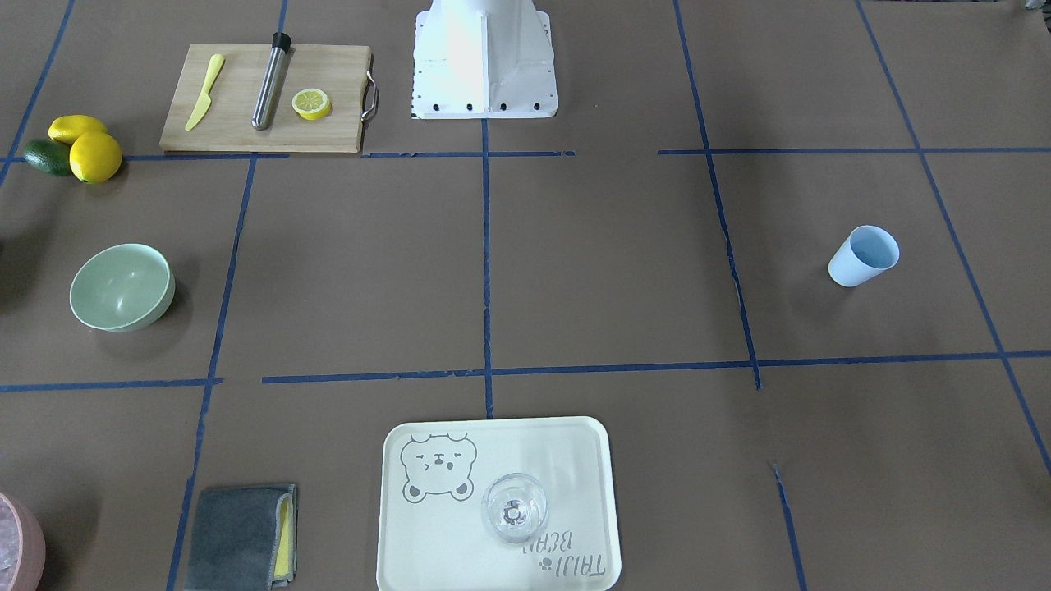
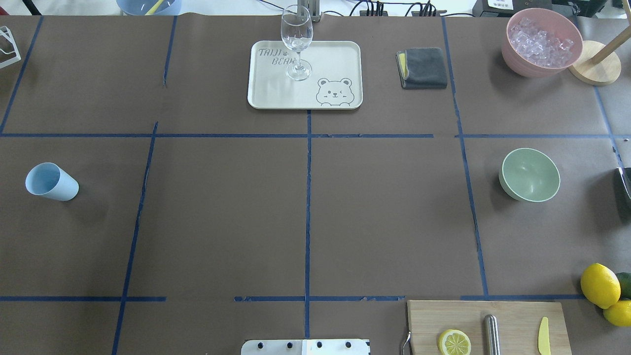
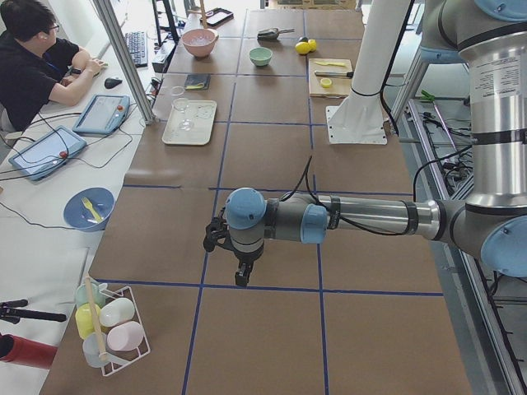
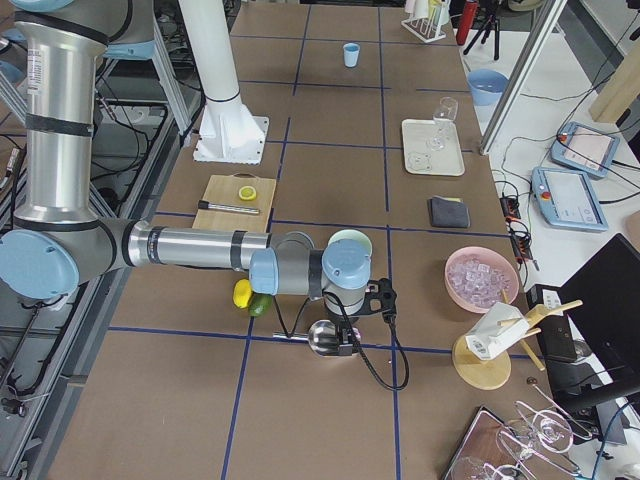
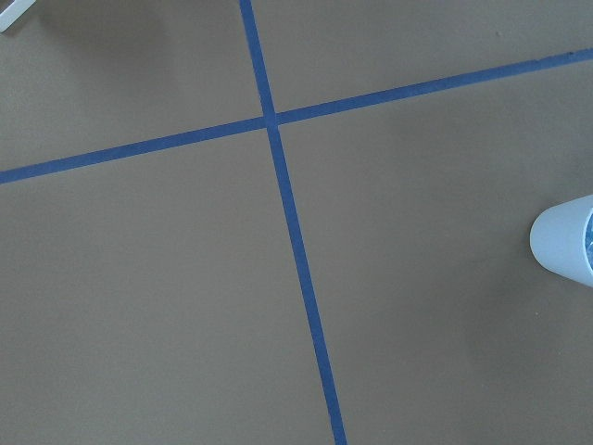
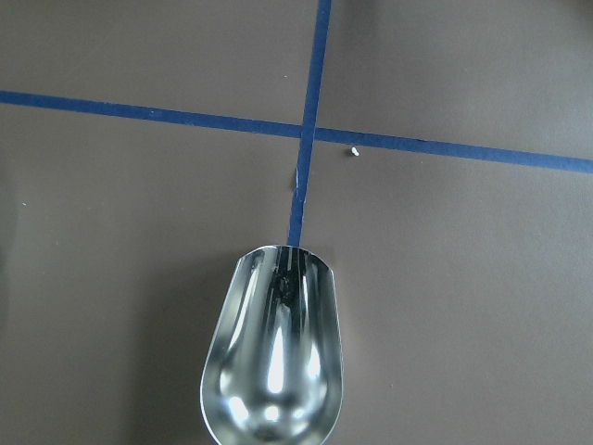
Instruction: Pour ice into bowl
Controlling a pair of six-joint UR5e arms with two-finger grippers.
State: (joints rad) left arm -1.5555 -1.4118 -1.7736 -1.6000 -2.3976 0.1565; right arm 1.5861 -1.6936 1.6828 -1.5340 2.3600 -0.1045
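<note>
The pale mint-green bowl (image 2: pixel 530 174) stands empty on the table's right side; it also shows in the front view (image 1: pixel 121 287). The ice (image 2: pixel 541 40) lies piled in the pink container (image 2: pixel 512 61) at the far right corner. My right gripper (image 4: pixel 346 342) hovers open, high over the table beside the bowl, above a metal scoop (image 6: pixel 273 362) lying there, which is empty; its fingers are outside the wrist view. My left gripper (image 3: pixel 240 280) hangs over bare table near the light blue cup (image 2: pixel 51 181). I cannot tell whether it is open or shut.
A cream tray (image 2: pixel 276 93) with a wine glass (image 2: pixel 297 39) sits at the far middle, a grey cloth (image 2: pixel 423 67) beside it. A cutting board (image 2: pixel 512 315) with lemon half, metal rod and yellow knife is near the robot. Lemons (image 2: pixel 600 285) lie at right.
</note>
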